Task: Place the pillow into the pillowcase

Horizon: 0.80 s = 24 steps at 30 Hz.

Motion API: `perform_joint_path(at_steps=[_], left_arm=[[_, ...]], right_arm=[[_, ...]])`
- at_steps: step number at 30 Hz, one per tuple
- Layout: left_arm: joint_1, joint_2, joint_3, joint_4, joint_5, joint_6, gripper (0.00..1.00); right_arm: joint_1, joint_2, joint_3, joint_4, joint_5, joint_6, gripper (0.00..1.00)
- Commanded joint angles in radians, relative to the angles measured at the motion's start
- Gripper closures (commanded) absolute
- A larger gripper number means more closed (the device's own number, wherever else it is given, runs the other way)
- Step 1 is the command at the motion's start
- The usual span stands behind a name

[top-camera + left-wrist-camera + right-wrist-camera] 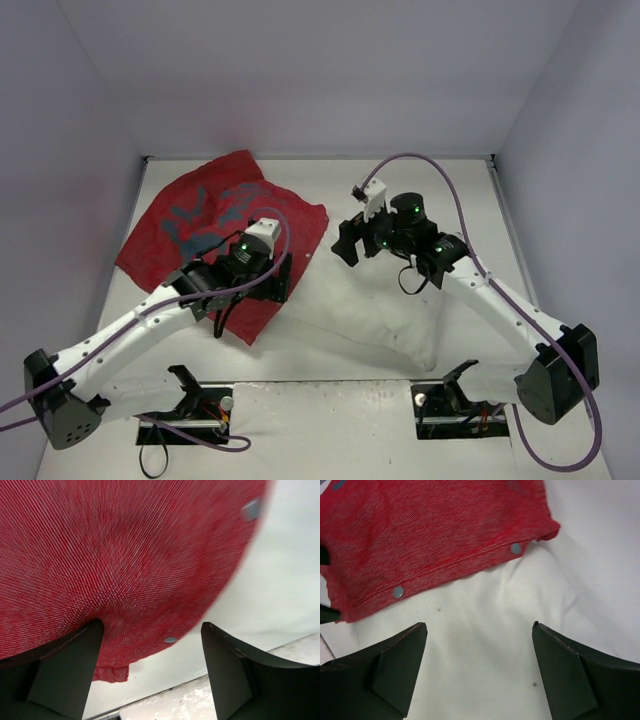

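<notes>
A white table is being occupied in its middle by a large white stuffed rectangular pillow. The pillow is lying between the two arms, and its left end is being overlapped by a red printed fabric pillowcase. The pillowcase is being spread over the far left part of the table, and most of the pillow is being left outside of it.

The left gripper is being held low over the near right corner of the pillowcase. In the left wrist view its fingers are being held wide apart and nothing is being clamped. The red cloth is bulging just in front of them and, as it seems, is being touched by the left finger.

The right gripper is being held above the pillow, beside the right edge of the pillowcase. In the right wrist view its fingers are also being shown wide apart and empty. The white pillow is lying between and below them. The red hem, with small round grey snaps, is lying beyond the fingertips, apart from them.
</notes>
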<state>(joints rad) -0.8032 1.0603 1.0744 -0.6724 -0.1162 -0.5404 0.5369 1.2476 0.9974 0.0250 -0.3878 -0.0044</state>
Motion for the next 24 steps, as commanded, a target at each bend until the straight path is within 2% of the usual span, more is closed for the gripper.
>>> perform_joint_path(at_steps=[1, 5, 8, 9, 12, 14, 19, 21, 23, 24], left_arm=[[-0.002, 0.039, -0.048, 0.010, -0.046, -0.079, 0.25], [0.001, 0.130, -0.041, 0.036, -0.071, -0.072, 0.25], [0.032, 0.222, 0.034, 0.059, -0.059, -0.034, 0.26], [0.041, 0.240, 0.056, 0.075, -0.056, 0.006, 0.26], [0.105, 0.305, 0.133, 0.167, 0.010, 0.066, 0.29], [0.157, 0.342, 0.191, 0.200, 0.041, 0.072, 0.34], [0.176, 0.308, 0.202, 0.230, 0.040, 0.143, 0.34], [0.190, 0.262, 0.145, 0.249, 0.038, 0.167, 0.30], [0.194, 0.189, 0.113, 0.244, 0.052, 0.183, 0.29], [0.194, 0.166, 0.073, 0.238, 0.058, 0.200, 0.28]], right_arm=[[0.049, 0.004, 0.004, -0.013, -0.048, -0.083, 0.18], [0.081, 0.059, -0.040, -0.010, -0.002, -0.065, 0.19], [0.104, 0.084, -0.066, 0.003, 0.021, -0.007, 0.44], [0.119, 0.078, -0.075, 0.007, 0.073, 0.004, 0.62], [0.126, 0.030, -0.114, 0.030, 0.137, 0.105, 0.78], [0.127, 0.001, -0.131, 0.036, 0.199, 0.132, 0.79], [0.126, -0.106, -0.175, 0.035, 0.319, 0.198, 0.71], [0.130, -0.120, -0.178, 0.035, 0.294, 0.205, 0.61], [0.150, -0.123, -0.181, 0.041, 0.232, 0.147, 0.47], [0.158, -0.128, -0.180, 0.041, 0.230, 0.121, 0.34]])
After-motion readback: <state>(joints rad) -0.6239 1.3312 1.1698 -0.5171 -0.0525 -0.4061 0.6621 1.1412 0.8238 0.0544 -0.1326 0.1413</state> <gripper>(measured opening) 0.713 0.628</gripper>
